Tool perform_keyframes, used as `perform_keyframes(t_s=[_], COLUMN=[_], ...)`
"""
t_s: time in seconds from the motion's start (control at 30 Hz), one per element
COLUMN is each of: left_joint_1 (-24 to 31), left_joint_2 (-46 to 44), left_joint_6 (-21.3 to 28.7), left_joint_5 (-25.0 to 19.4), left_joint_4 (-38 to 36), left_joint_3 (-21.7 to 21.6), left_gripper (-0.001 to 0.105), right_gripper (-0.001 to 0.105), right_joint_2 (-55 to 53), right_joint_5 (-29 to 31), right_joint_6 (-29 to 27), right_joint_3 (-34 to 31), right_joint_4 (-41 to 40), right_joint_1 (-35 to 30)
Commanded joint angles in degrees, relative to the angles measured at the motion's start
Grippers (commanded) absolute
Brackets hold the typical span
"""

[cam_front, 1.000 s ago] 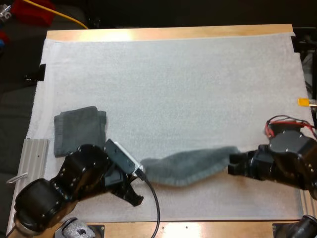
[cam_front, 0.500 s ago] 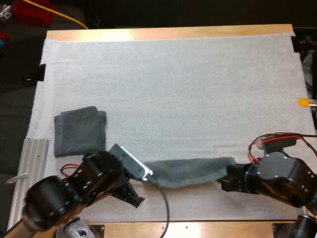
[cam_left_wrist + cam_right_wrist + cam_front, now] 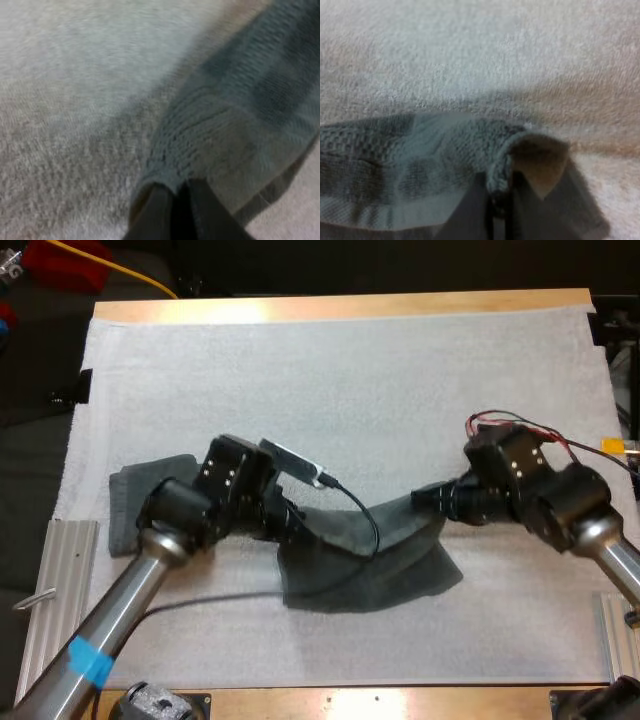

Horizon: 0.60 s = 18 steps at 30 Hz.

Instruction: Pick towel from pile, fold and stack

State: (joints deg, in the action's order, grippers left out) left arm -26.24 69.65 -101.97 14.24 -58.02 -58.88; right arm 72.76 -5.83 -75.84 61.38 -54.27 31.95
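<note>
A dark grey-green towel hangs between my two grippers over the white mat, its lower part draped on the mat. My left gripper is shut on the towel's left corner; the left wrist view has its fingers pinching the towel's knitted edge. My right gripper is shut on the towel's right corner; the right wrist view has the towel's hem pressed between its fingers. A folded towel lies at the mat's left, partly behind my left arm.
A metal rail lies off the mat's left edge. The wooden table edge runs along the far side. Bare mat stretches across the far half.
Both grippers have lowered and carried the towel away from the near edge toward the mat's middle. The towel now hangs in a wider sheet instead of a stretched strip.
</note>
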Motion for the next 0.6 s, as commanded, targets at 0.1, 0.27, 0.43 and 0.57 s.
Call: perform_keyframes(t_s=[0.1, 0.27, 0.43, 0.57], left_joint_1=[5.0, 8.2, 12.4, 14.3], left_joint_2=[5.4, 10.2, 16.3, 19.8], left_joint_6=[0.9, 0.6, -3.6, -7.1], left_joint_5=[7.2, 7.3, 7.4, 7.4], left_joint_4=[3.6, 6.3, 14.7, 17.9], left_joint_3=[-0.3, -0.3, -0.3, -0.3], left_gripper=[0.0, 0.0, 0.0, 0.0], right_gripper=[0.001, 0.001, 0.001, 0.001], right_joint_2=[5.3, 10.1, 15.3, 17.5], right_joint_5=[-6.5, -11.6, -12.4, -14.1], right_joint_6=[1.7, 4.5, 10.4, 14.8], right_joint_3=[0.1, 0.1, 0.1, 0.1], right_joint_4=[3.5, 7.2, 15.3, 19.1], right_joint_1=[-4.9, -8.2, -11.6, -14.5])
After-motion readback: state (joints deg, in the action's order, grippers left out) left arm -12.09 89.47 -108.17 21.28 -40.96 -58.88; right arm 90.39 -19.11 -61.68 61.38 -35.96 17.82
